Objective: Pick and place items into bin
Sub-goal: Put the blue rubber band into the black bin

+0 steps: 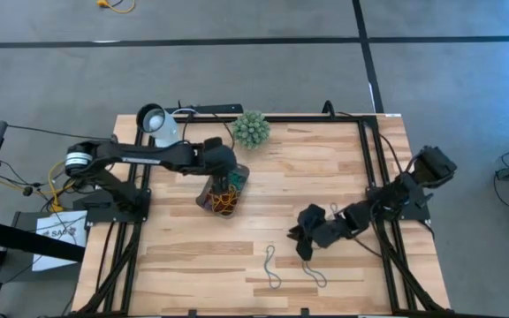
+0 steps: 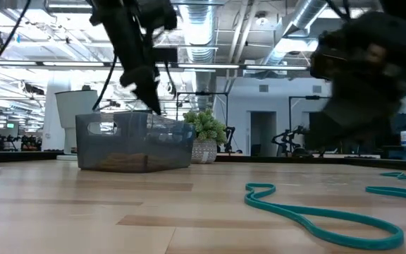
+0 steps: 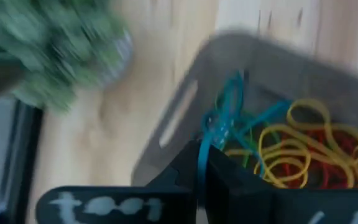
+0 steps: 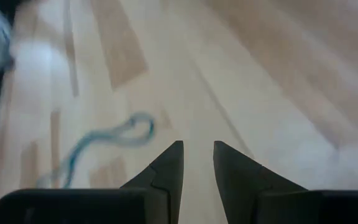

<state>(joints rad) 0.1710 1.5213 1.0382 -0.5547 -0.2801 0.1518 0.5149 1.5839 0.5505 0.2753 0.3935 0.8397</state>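
The bin point(image 1: 210, 199) is a dark translucent tray left of the table's middle, with yellow, red, orange and green loops point(image 3: 303, 149) lying in it. My left gripper point(image 3: 202, 155) hangs over the bin point(image 2: 134, 141) from above, shut on a grey-teal loop point(image 3: 225, 112). Two more grey-teal loops point(image 1: 272, 265) point(image 1: 315, 274) lie flat on the wood near the table's near edge. My right gripper point(image 4: 197, 158) is open, low over bare wood just beyond those loops point(image 4: 104, 146), touching nothing. My left gripper pinches one end of the grey-teal loop point(image 3: 200, 165) between its two fingers, coming from above and pointing down into the bin. From the fingers the loop runs slack down into the bin, where its other end point(image 3: 232, 93) lies among the other loops.
A spiky green plant ball point(image 1: 251, 129) stands at the far edge beyond the bin, with a white round lamp head point(image 1: 155, 119) at the far left corner. Black frame rails point(image 1: 367, 168) run along the table's sides. Bare wood lies between the bin and the near loops.
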